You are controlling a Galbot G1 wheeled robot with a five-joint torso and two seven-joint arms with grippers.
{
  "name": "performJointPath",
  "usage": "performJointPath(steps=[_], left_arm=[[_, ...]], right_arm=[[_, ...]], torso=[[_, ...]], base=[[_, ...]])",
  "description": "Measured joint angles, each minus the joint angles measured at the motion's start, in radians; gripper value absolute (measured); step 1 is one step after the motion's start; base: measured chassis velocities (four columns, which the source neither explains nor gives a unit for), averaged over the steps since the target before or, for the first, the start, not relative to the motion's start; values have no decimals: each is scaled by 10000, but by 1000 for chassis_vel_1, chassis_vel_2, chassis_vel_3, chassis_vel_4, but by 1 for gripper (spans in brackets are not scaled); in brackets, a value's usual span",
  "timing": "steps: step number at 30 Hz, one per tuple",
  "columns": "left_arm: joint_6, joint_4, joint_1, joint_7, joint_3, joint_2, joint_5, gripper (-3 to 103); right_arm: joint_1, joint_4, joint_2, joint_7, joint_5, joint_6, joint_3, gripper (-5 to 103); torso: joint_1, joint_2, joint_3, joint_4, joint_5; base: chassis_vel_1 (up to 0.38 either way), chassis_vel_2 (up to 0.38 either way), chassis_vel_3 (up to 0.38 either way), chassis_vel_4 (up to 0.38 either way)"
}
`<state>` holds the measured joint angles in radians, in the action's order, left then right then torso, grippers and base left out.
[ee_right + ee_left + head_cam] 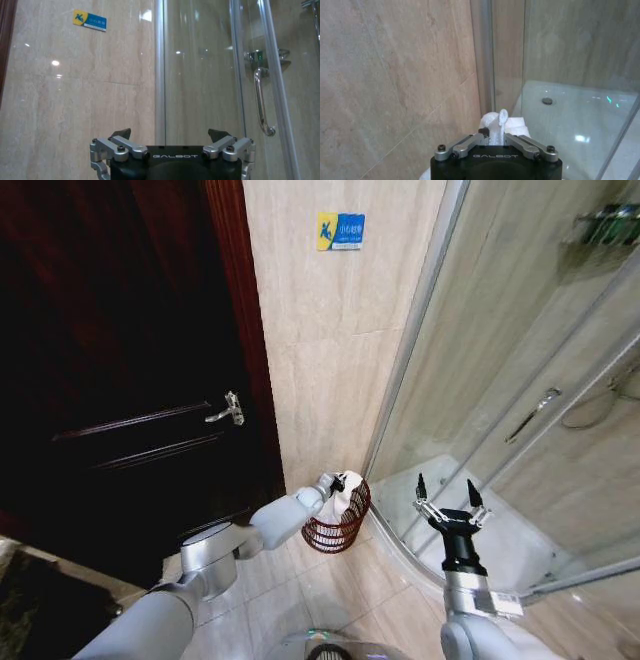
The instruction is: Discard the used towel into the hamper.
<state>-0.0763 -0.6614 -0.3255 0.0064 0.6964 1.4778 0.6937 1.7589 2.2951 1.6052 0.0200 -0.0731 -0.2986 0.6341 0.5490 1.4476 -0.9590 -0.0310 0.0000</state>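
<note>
The left arm reaches forward and down from the robot's left shoulder, elbow bent, its left gripper point(333, 483) hanging just over the rim of the hamper point(338, 532), fingers closed together on a pinch of the white towel point(350, 490). In the left wrist view the left gripper point(496, 139) shows both metal fingers point(465, 145) drawn inward, clamping a thin upright fold of the towel point(502, 122), with the rest of the cloth bunched just beyond the fingertips. The right arm stands upright on the robot's right, its right gripper point(451, 502) raised in front of the glass shower enclosure point(520, 380) with its fingers spread wide apart and nothing between them; the right wrist view shows the right gripper point(170, 134) with the same wide gap, facing the tiled wall point(90, 82) and the shower door handle point(262, 101). The hamper sits on the floor at the foot of the tiled wall, beside the shower's curved frame, near the dark wooden door point(120, 380). It is a small round dark red-brown wire basket with open horizontal ribs, flaring toward the rim. The towel is crumpled and white, resting at the hamper's rim and partly inside it, its top pinched by the left gripper
</note>
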Motion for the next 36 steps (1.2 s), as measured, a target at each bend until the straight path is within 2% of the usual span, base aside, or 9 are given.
performJointPath(steps=[13, 19, 22, 30, 36], left_arm=[[-221, 694, -210, 229, 147, 269, -323, 2], [-517, 2203, 101, 713, 1165, 657, -230, 2], [-633, 2618, 180, 856, 1280, 838, -264, 2], [-860, 3223, 113, 1132, 1271, 1283, -538, 2], [-979, 3688, 76, 1169, 1064, 1324, -743, 2]], right_arm=[[13, -41, 6, 12, 1, -10, 18, 100], [-11, -77, -12, 4, -18, -55, 3, 100], [-14, -86, -19, 4, -28, -77, 3, 100], [-20, -112, -89, -4, -108, -149, 21, 100], [-11, -125, -122, -5, -134, -216, 35, 100]], torso=[[1, 0, 0, -1, 0], [0, 0, 0, -2, 1], [0, 0, 0, -1, 0], [1, -1, 0, 1, -3], [0, 0, 0, -2, 3]], base=[[-43, 48, 45, -48], [-47, 42, 40, -35], [-45, 50, 41, -46], [-61, 48, 46, -54], [-41, 33, 39, -47]])
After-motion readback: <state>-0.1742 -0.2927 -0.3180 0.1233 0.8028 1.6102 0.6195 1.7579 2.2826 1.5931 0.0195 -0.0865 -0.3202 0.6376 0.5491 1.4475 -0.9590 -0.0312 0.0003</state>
